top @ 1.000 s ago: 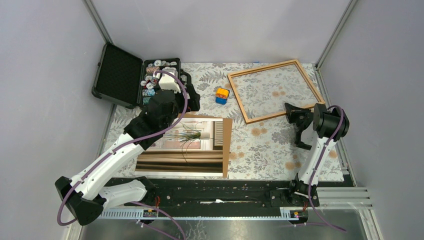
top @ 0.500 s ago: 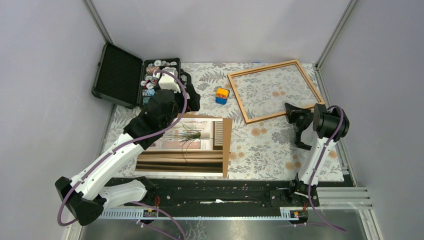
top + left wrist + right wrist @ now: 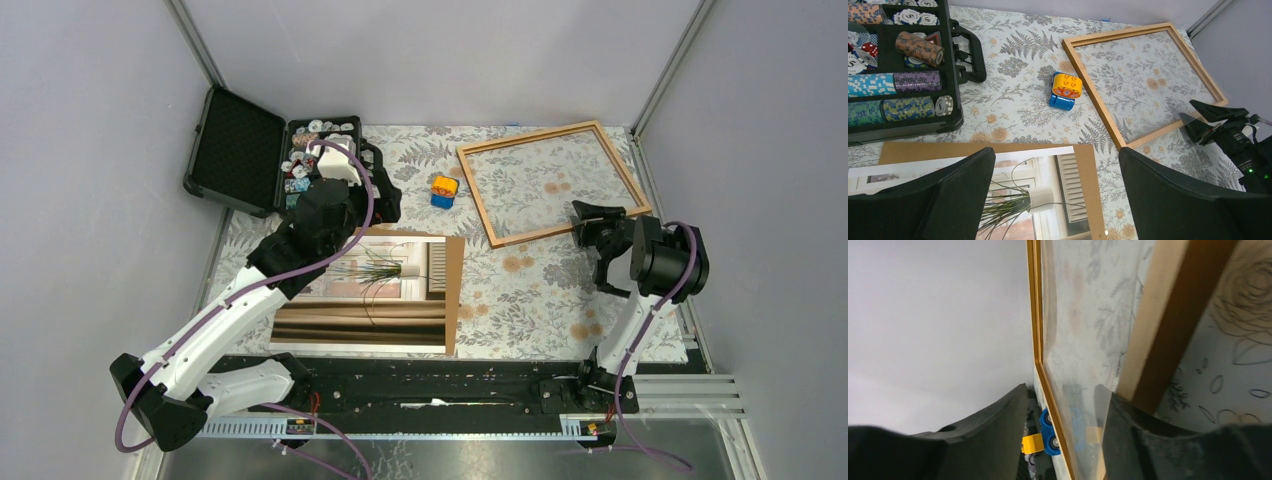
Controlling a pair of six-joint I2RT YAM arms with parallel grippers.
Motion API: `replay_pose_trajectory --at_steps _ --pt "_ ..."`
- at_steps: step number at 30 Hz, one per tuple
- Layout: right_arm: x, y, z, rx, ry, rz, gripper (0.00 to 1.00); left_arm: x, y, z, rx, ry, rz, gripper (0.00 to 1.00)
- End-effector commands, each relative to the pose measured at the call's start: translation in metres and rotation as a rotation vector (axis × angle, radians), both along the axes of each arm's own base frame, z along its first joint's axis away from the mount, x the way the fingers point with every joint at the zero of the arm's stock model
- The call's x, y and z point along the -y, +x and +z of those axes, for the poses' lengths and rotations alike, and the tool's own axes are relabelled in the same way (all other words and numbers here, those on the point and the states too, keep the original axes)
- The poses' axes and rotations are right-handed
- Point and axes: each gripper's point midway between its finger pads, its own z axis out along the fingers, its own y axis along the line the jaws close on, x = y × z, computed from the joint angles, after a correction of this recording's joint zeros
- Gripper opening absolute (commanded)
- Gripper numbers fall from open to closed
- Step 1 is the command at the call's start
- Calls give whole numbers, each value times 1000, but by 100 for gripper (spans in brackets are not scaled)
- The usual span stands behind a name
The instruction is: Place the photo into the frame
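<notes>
Now at near left, face up on a brown backing board (image 3: 455,290): the photo (image 3: 380,290), white border showing. Above its far edge, the left gripper (image 3: 1055,161), fingers spread wide and gripping nothing. Far right on the floral tablecloth (image 3: 540,300), lying flat and well apart from the photo: the frame (image 3: 474,197). At its near rail by the right corner, the right gripper (image 3: 590,222), fingers parted to either side of the rail; cannot tell whether touching. Just left of the frame, a yellow-and-blue toy (image 3: 444,190); far left, an open black chip case (image 3: 235,150).
</notes>
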Motion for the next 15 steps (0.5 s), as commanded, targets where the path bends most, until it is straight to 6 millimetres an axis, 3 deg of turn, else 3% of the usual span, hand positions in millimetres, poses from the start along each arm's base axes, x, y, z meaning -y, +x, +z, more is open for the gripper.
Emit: replay_pose_trajectory --at_steps 1,9,15 --pt "-8 -8 -13 -98 -89 74 65 2 -2 20 50 -64 -13 99" --pt "-10 -3 -28 -218 -177 114 81 1 -3 21 54 -69 -14 99" --pt "-15 -16 -49 -407 -255 151 81 0 -3 22 55 -67 -10 99"
